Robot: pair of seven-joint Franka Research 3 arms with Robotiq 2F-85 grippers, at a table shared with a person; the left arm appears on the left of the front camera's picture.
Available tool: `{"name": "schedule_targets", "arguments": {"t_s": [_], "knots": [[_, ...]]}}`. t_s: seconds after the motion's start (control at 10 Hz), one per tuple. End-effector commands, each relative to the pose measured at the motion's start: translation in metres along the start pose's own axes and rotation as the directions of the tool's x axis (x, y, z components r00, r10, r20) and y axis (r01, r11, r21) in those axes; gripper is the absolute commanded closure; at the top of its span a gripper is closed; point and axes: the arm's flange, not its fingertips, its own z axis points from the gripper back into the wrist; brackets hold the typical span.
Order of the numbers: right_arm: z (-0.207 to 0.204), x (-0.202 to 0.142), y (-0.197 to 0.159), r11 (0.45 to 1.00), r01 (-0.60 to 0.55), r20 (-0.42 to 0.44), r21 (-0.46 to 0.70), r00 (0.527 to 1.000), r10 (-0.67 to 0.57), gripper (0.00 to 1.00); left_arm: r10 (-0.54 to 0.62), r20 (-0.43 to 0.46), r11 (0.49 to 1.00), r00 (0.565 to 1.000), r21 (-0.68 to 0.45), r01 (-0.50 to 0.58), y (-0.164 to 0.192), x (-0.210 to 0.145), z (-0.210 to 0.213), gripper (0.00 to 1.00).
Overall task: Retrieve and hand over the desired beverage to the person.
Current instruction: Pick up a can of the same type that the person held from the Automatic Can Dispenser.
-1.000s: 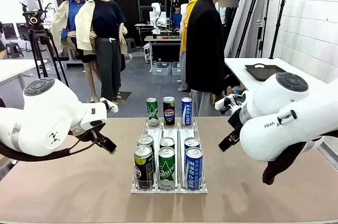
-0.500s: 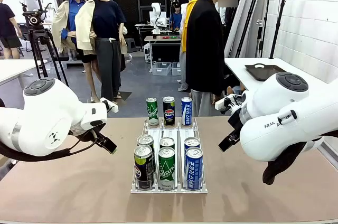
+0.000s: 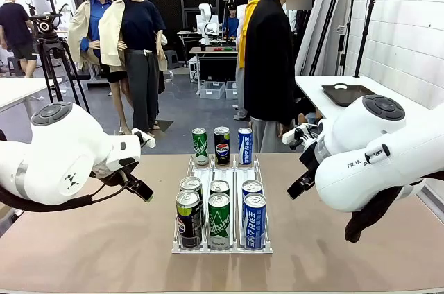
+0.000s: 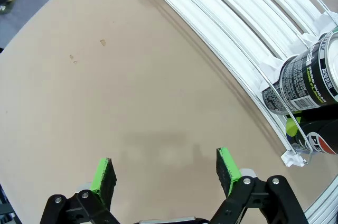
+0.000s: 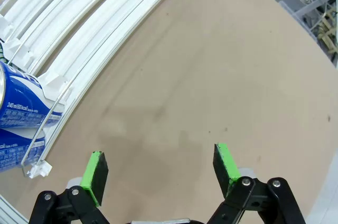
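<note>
A white three-lane rack (image 3: 222, 169) stands mid-table holding several beverage cans: green (image 3: 200, 146), black Pepsi (image 3: 222, 145) and blue (image 3: 245, 145) at the far end, and black-and-yellow (image 3: 189, 218), green (image 3: 219, 221) and blue (image 3: 254, 221) in front. The person (image 3: 267, 58) in the black cardigan stands beyond the far edge, turned sideways. My left gripper (image 4: 165, 171) hangs open over bare table left of the rack (image 4: 222, 18), near the black-and-yellow can (image 4: 306, 84). Right of the rack (image 5: 90, 28), my right gripper (image 5: 161, 171) is open and empty, with a blue can (image 5: 24, 110) beside it.
Bare brown table (image 3: 90, 238) lies on both sides of the rack. A tripod with a camera (image 3: 52, 51) stands back left. A white side table with a black tray (image 3: 347, 93) is at the right. Another person (image 3: 17, 27) walks far back left.
Both arms and the cans are still. A person in the far left background has walked into view.
</note>
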Motion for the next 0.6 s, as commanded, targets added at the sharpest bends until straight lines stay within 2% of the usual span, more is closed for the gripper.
{"name": "schedule_targets", "arguments": {"t_s": [0.0,0.5], "knots": [[0.0000,0.0000,0.0002,1.000,0.000,0.000,0.000,1.000,0.000,0.00,0.002,0.000,1.000,1.000,0.000,-0.002,0.0008,-0.0004,0.0001,0.00],[0.0000,0.0000,0.0002,1.000,0.000,0.000,0.000,1.000,0.000,0.00,0.002,0.000,1.000,1.000,0.000,-0.002,0.0008,-0.0004,0.0001,0.00]]}}
